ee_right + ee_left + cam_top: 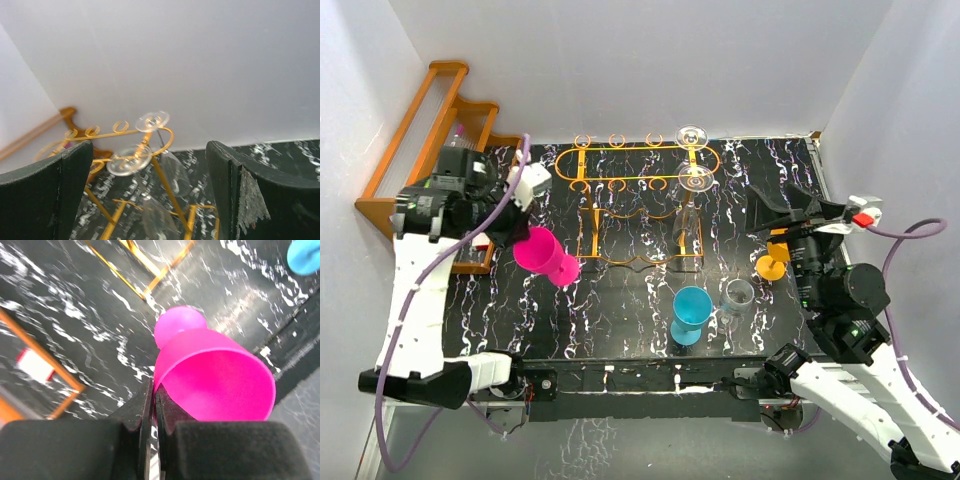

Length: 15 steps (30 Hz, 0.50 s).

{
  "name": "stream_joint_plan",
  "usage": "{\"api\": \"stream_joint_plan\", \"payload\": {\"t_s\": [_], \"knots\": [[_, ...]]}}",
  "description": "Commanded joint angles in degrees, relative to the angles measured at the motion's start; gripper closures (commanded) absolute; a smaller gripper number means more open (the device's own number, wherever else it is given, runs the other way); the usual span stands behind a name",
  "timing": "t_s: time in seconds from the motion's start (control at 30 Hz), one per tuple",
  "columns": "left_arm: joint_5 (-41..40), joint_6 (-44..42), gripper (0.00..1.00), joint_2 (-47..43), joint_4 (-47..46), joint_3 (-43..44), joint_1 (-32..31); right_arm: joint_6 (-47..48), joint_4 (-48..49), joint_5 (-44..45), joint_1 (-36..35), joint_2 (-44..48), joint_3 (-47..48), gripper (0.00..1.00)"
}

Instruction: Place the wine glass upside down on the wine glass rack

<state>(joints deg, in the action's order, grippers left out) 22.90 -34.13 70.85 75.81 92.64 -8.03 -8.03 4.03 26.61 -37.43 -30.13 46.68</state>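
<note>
A pink wine glass (548, 258) (215, 375) is tilted on its side at the left of the table, foot pointing away from the arm. My left gripper (525, 235) (154, 390) is shut on its rim, one finger inside the bowl and one outside. The orange-gold wire wine glass rack (640, 165) (170, 195) stands at the back centre. Two clear glasses (696, 178) (129, 160) hang upside down at its right end. My right gripper (788, 212) (150, 147) is open and holds nothing, to the right of the rack and facing it.
A blue glass (690, 313) (305, 257), a grey cup (737, 296) and an orange glass (772, 260) stand at the front right of the marbled table. A brown wooden stepped rack (430, 140) leans at the back left. White walls enclose the table.
</note>
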Motion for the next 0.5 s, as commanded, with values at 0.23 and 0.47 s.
{"api": "stream_joint_plan", "payload": {"t_s": [0.23, 0.47], "knots": [[12.28, 7.51, 1.0, -8.73, -11.59, 22.05, -0.22, -6.36, 14.8, -26.79, 0.02, -0.14, 2.85, 0.02], [16.7, 17.02, 1.0, -21.08, -41.67, 6.35, -0.23, -15.57, 16.37, -41.13, 0.05, -6.57, 5.21, 0.02]]}}
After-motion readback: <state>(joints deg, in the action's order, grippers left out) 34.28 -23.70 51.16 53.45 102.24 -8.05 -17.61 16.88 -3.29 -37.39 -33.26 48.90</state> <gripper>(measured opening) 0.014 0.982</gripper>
